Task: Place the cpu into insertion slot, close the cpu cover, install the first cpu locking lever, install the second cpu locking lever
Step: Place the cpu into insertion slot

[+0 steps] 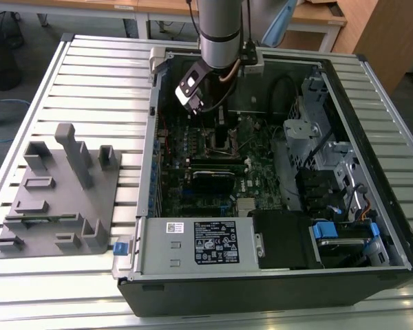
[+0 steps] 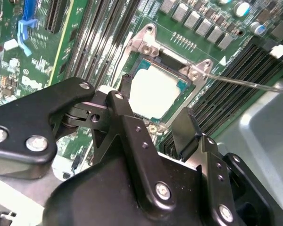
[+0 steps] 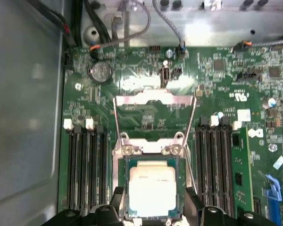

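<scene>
The small flat square cpu with its dull silver-grey metal top [image 3: 153, 188] lay seated in the insertion slot [image 3: 124, 179], the dark square socket on the green motherboard [image 3: 217, 84]. It sat level and square to the socket walls, between the banks of long black memory slots [image 3: 82, 165]. The cpu cover, a thin silver metal frame plate with a square window [image 3: 153, 97], stood swung up on its hinge beyond the socket, which left the chip's top bare. A thin steel locking lever rod [image 2: 245, 84] reached out over the memory slots and away from the socket. It looked unlatched, as it would need to be for the cover to stand open.

In the upper middle of the exterior view, the arm hung straight down into the open black computer case [image 1: 275, 302], which rested on the slatted metal tabletop [image 1: 89, 75]. The black gripper [image 2: 151, 115] hovered low over the socket with its jaws spread wide. One finger [image 2: 125, 117] stood beside one edge of the chip and the other across from it. It gripped nothing, and I judged the chip released. Whether a fingertip brushed the socket rim could not be told.
</scene>
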`<state>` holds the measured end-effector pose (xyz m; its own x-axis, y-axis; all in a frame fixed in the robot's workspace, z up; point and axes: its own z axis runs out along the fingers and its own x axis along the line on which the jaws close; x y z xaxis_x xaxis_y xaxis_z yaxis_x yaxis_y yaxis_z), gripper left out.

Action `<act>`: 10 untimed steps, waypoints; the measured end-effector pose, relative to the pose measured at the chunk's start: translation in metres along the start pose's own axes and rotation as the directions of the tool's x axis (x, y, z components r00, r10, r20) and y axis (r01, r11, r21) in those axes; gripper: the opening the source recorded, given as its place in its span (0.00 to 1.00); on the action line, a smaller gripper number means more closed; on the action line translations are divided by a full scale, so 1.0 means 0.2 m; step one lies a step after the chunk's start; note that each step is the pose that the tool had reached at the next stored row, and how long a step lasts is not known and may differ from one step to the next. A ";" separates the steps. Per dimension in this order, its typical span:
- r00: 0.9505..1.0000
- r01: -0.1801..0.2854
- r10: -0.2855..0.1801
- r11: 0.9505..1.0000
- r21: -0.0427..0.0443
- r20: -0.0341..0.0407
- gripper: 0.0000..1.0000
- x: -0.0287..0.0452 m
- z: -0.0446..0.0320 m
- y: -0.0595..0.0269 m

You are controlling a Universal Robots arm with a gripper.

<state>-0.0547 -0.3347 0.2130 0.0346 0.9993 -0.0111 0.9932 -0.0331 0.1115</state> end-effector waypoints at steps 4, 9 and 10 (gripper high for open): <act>1.000 0.000 0.000 0.999 0.045 0.000 0.61 0.000 0.001 0.006; 1.000 0.000 0.000 0.999 0.050 0.000 0.61 0.001 0.004 0.024; 1.000 0.000 0.000 0.999 0.051 0.000 0.61 0.001 0.005 0.031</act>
<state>-0.0484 -0.3348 0.2127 0.0341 0.9994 -0.0109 0.9976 -0.0334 0.0605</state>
